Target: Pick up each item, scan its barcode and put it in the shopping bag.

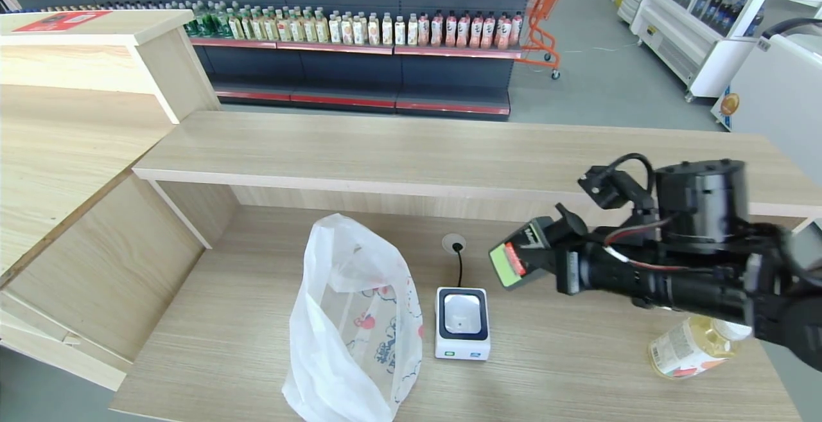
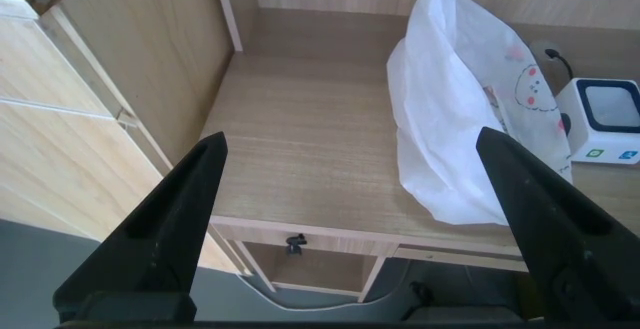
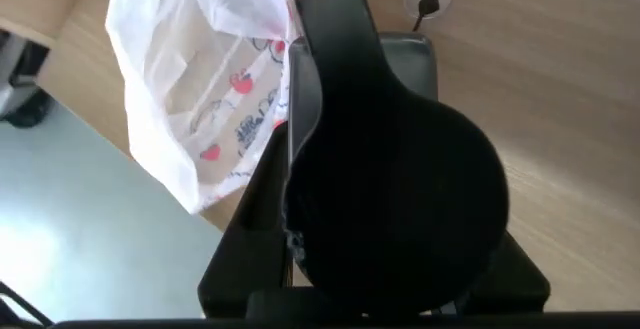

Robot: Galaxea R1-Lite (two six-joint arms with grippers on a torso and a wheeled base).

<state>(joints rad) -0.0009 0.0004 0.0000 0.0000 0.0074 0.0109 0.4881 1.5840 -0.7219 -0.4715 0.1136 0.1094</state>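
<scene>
The left gripper point(image 2: 350, 224) hangs wide open and empty by the near-left edge of the counter point(image 1: 578, 370). The bag point(image 1: 353, 319) (white, with a cartoon print) stands left of centre. The scanner point(image 1: 462, 322) sits just right of it, window up. The right gripper point(image 1: 536, 252) grips a small box point(image 1: 508, 263) above the counter, right of the scanner. A bottle point(image 1: 693, 345) stands upright at the near right.

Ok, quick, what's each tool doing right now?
Left tool: open, holding nothing.
Right tool: closed on a pack.
</scene>
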